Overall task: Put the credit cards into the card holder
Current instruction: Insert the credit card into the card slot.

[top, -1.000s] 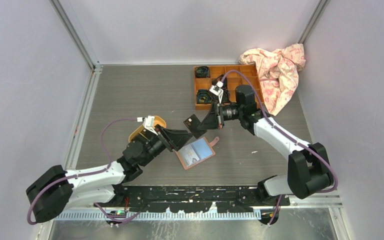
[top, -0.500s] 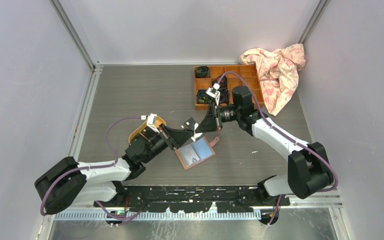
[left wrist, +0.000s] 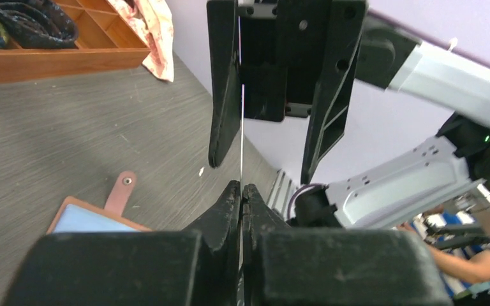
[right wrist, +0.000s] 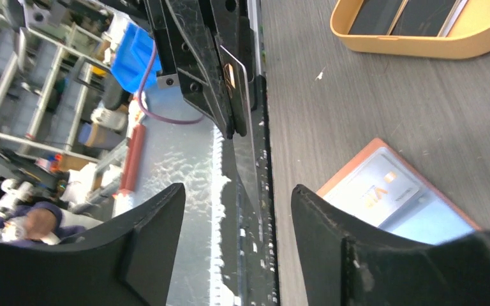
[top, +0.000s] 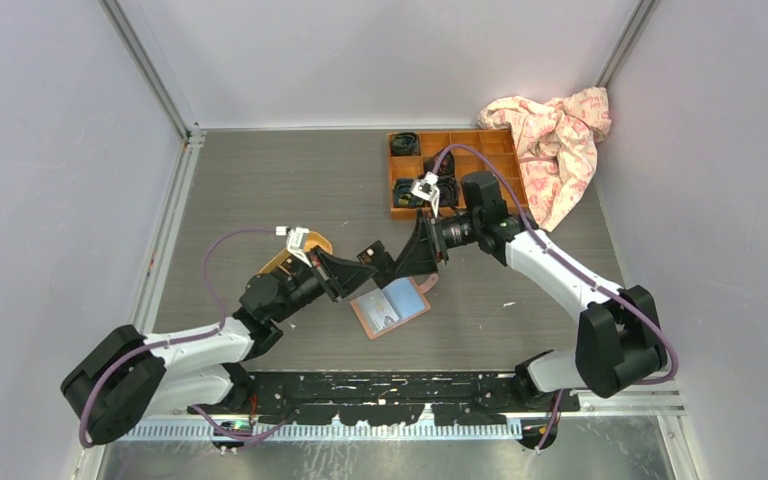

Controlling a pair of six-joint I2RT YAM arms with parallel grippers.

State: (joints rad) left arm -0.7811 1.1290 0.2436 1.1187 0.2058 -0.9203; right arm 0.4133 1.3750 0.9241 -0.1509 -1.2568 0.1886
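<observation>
The left gripper [left wrist: 242, 191] has its jaws pressed shut on one edge of a credit card [right wrist: 239, 89], which lies flat in the air above the worktop [top: 280, 190]. A second ago these jaws stood open, short of the card. The right gripper [right wrist: 236, 197], which pinched that card then, now has its jaws spread with one finger on each side of it. The card's thin edge runs very close along one of those fingers, and whether they touch cannot be told. The two grippers now meet nose to nose, much as they did a second ago. Just beneath them the card holder [top: 390, 307] lies open and flat, bluish pocket up and snap tab [left wrist: 120, 191] stretched out on the worktop, unmoved. Behind the left gripper sits the yellow tray [right wrist: 408, 50] with two dark cards [right wrist: 383, 13] in it. Farther back, by the right arm, are the wooden box [top: 495, 145] and a crumpled cloth [top: 555, 140].
</observation>
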